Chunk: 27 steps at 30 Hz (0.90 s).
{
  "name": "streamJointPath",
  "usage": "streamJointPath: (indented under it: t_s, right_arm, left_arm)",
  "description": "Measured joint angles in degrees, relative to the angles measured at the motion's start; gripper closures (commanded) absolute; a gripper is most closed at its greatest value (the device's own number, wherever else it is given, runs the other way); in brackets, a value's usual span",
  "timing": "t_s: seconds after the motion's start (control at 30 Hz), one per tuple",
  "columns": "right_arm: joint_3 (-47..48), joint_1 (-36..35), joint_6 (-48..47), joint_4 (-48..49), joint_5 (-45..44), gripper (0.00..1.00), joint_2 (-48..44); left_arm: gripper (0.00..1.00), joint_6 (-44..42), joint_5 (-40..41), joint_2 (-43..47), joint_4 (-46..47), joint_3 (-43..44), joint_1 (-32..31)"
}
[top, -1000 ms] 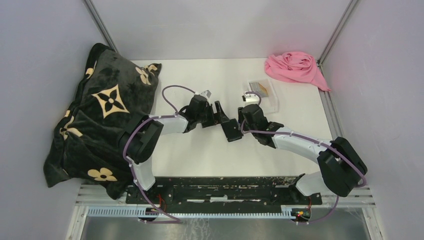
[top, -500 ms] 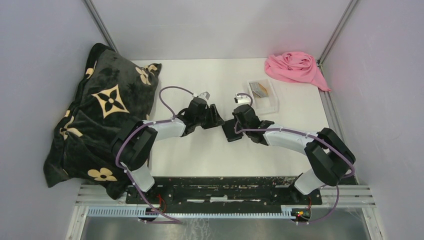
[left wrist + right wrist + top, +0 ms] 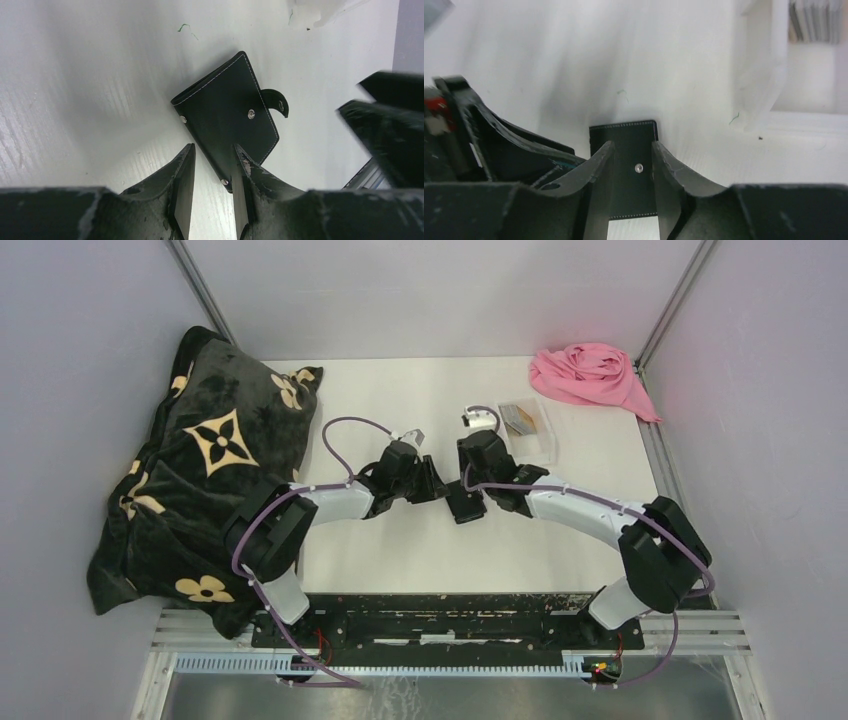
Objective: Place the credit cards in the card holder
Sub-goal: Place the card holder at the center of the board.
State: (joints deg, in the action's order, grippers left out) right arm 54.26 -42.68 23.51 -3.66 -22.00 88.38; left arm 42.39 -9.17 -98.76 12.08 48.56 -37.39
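The card holder [image 3: 462,510] is a closed black wallet lying flat on the white table mid-scene, stud up [image 3: 227,112] [image 3: 629,135]. My left gripper [image 3: 438,488] [image 3: 212,160] is open at its left side. The wallet's near corner sits between the fingers, against the right one, with a gap to the left one. My right gripper [image 3: 470,490] [image 3: 631,150] is open and is held well above the table, behind the wallet. It does not touch the wallet. The credit cards [image 3: 522,418] [image 3: 814,22] lie stacked in a clear tray, grey with one tan.
The clear plastic tray [image 3: 545,448] [image 3: 764,75] stands just right of the right gripper. A black floral blanket [image 3: 200,470] fills the left side. A pink cloth [image 3: 590,375] lies at the back right corner. Grey walls close in on both sides.
The right arm has lifted its gripper a little. The left gripper's jaws have narrowed around the wallet's corner.
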Motion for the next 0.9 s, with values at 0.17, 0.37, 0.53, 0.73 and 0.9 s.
streamJointPath:
  t_s: [0.17,0.37,0.53,0.73,0.9]
  right_arm:
    - [5.7,3.0,-1.4,-2.1,-0.7,0.44,-0.9]
    - [12.3,10.6,-2.4,-5.6,-1.0,0.33,-0.3]
    - [18.5,16.4,-3.3,-7.6,0.6,0.28,4.2]
    - [22.9,20.7,-5.1,-9.0,3.0,0.28,10.6]
    - [27.3,22.2,-7.0,-11.0,3.9,0.28,14.5]
  left_arm:
    - [0.62,0.0,-0.2,-0.1,0.9,0.0,-0.2]
    - [0.62,0.0,-0.5,-2.1,2.0,0.6,-0.3]
    - [0.63,0.0,-0.5,-5.4,2.0,1.7,-0.3]
    - [0.58,0.0,0.5,-6.5,0.6,5.0,-0.3]
    - [0.54,0.0,3.1,-5.9,-0.8,9.3,-0.3]
